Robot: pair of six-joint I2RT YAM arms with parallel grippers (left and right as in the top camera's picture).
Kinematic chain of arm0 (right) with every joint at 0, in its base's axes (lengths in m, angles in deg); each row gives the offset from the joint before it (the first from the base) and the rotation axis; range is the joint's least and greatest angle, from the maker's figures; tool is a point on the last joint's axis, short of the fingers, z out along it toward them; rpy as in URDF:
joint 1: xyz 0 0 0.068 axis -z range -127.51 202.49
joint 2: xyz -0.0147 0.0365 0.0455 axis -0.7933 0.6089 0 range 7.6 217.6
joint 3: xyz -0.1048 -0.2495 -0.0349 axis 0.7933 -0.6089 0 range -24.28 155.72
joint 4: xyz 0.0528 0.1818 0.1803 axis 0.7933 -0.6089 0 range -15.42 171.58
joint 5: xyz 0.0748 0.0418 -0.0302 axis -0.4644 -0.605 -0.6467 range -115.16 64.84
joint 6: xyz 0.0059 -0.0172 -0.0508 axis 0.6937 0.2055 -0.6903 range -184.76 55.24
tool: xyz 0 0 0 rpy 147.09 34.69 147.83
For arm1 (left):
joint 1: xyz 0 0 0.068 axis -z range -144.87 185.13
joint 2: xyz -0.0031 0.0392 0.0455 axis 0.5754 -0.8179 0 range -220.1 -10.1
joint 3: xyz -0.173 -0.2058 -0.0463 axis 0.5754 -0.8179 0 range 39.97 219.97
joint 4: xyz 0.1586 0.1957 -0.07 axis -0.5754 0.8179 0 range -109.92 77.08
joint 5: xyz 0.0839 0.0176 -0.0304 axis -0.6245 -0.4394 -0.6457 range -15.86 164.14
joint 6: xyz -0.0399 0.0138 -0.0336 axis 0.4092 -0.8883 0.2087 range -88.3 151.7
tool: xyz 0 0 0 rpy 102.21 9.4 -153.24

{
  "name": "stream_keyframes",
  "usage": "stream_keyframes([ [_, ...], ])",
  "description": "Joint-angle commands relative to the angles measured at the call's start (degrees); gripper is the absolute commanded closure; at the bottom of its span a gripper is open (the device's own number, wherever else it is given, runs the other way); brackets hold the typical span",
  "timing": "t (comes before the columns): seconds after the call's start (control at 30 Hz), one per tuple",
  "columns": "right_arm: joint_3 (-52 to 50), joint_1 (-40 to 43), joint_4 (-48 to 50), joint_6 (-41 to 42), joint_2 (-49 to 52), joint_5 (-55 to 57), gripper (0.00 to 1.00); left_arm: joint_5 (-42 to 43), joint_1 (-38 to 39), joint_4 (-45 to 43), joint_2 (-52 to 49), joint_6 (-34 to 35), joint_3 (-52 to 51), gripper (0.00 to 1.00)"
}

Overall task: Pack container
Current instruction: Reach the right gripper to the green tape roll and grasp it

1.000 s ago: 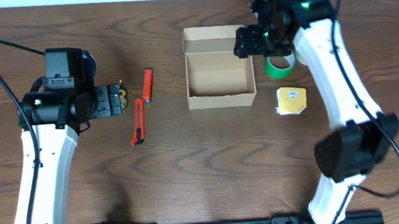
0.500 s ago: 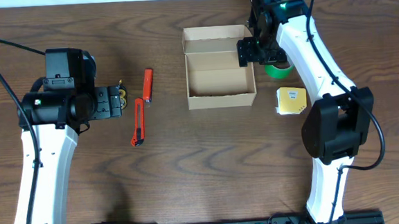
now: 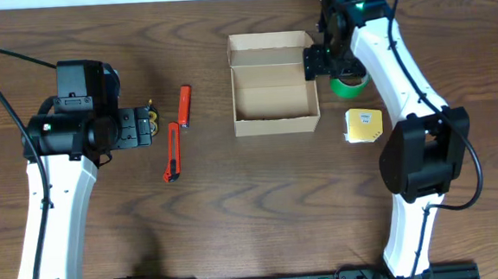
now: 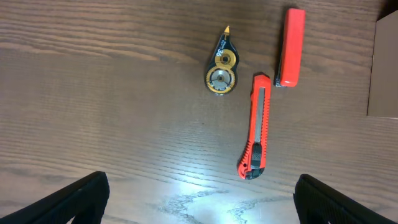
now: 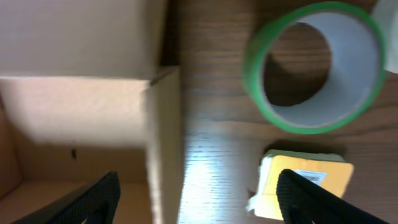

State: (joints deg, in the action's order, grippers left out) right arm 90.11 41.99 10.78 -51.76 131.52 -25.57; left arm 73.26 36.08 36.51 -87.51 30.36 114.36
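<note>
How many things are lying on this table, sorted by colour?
Orange-red: 2 (box cutter, small bar)
Green: 1 (tape roll)
Yellow: 1 (pad)
Tan: 1 (cardboard box)
Black and gold: 1 (tape dispenser)
White: 1 (tape roll)
Total: 7

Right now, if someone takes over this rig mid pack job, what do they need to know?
Arms: left gripper open and empty, over bare table near the orange cutter, red stick and correction tape. The right gripper is open and empty, over the right wall of the box.
Things: box flap open, nothing visible inside. Green tape roll and yellow packet lie on the table right of the box.
Done: nothing packed.
Left: presumably load the loose items, then close the flap.
</note>
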Motion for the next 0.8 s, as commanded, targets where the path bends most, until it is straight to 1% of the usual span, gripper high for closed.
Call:
stream_keyframes([
  [0.0,1.16,2.45,0.33,-1.16,0.90,-1.31,0.17,-1.03,-0.26,0.15,-0.11,-0.39,1.20,0.05],
  [0.13,1.92,5.11,0.52,-1.49,0.90,-4.42,0.17,-1.03,-0.24,0.17,-0.11,-0.39,1.20,0.05],
  [0.3,2.60,8.81,0.72,-1.49,0.90,-4.28,0.18,-1.03,-0.24,0.17,-0.11,-0.39,1.20,0.05],
  [0.53,2.60,11.69,1.49,-0.79,0.92,2.82,0.21,-1.03,-0.24,0.17,-0.11,-0.39,1.20,0.05],
  [0.67,2.56,11.80,3.19,1.22,1.38,7.08,0.21,-1.03,-0.24,0.17,-0.11,-0.39,1.20,0.05],
  [0.77,2.56,11.76,4.50,1.81,2.60,8.09,0.19,-1.03,-0.24,0.17,-0.11,-0.39,1.20,0.05],
])
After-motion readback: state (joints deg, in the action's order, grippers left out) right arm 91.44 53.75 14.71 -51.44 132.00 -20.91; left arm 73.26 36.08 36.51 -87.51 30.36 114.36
